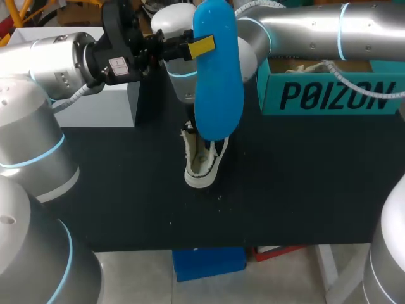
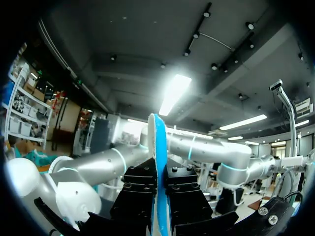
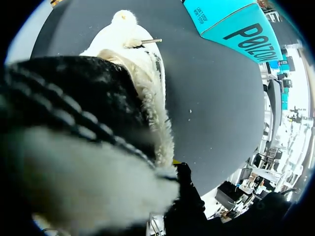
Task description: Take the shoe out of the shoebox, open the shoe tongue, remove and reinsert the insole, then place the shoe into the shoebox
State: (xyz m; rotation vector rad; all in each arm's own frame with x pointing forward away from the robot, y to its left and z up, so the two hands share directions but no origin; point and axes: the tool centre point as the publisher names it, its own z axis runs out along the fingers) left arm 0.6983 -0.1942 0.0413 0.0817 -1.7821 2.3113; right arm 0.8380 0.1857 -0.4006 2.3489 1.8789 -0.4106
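Two arms: my left arm (image 1: 57, 63) comes in from the left and my right arm (image 1: 316, 25) from the right. They meet up over the middle of the flat black table (image 1: 304, 183).
Left gripper (image 1: 200, 46): clamped tight on the long bright-blue foam insole (image 1: 218, 82). The left wrist view shows the insole edge-on with a black finger pressed against each face, and no gap on either side.
Insole: out of the shoe and held roughly upright in the air. In the head view its lower end sits right over the shoe's opening, but I can't say if the two touch.
Right gripper (image 3: 179, 169): honestly can't tell whether it's gripping anything. The insole hides it in the head view, and its own camera is about half filled by the shoe. It's right up against the shoe's fuzzy collar though.
Shoe: the cream-white low sneaker with fluffy lining and loose laces (image 1: 202, 161) is outside the box, about mid-table. Its opening faces up and its rounded white end points at the near edge. Can't tell if it's resting on the table or lifted a bit.
Shoebox: the teal cardboard shoebox with dark lettering (image 1: 332, 92) sits at the far right of the table, well apart from the shoe.
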